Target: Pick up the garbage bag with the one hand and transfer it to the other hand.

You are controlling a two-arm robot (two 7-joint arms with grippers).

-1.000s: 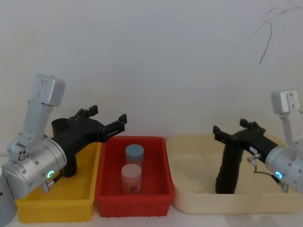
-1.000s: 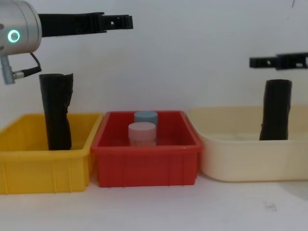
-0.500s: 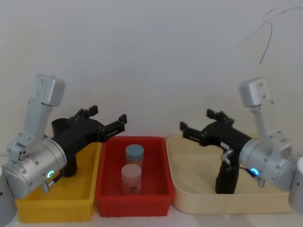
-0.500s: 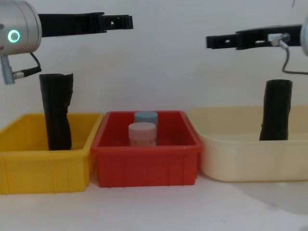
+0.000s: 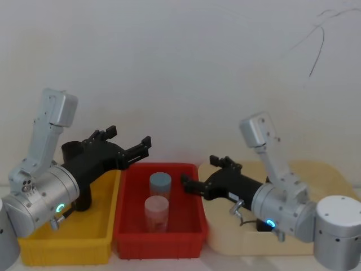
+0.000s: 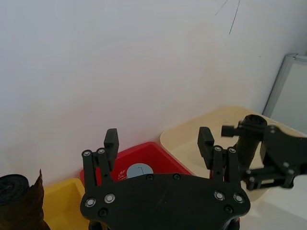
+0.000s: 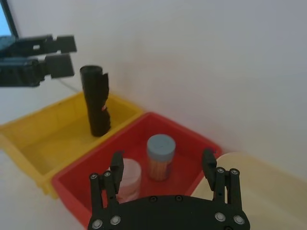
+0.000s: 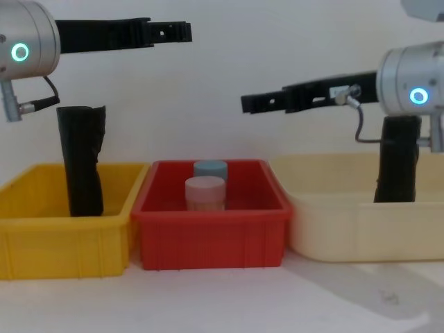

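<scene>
I am seeing soft, even, fairly bright light spreading over the white wall and the table. A faint broad shadow is lying on the table before the cream bin. The garbage bag is showing as flat black. The teal ring and blue ring are glowing brightly.
</scene>
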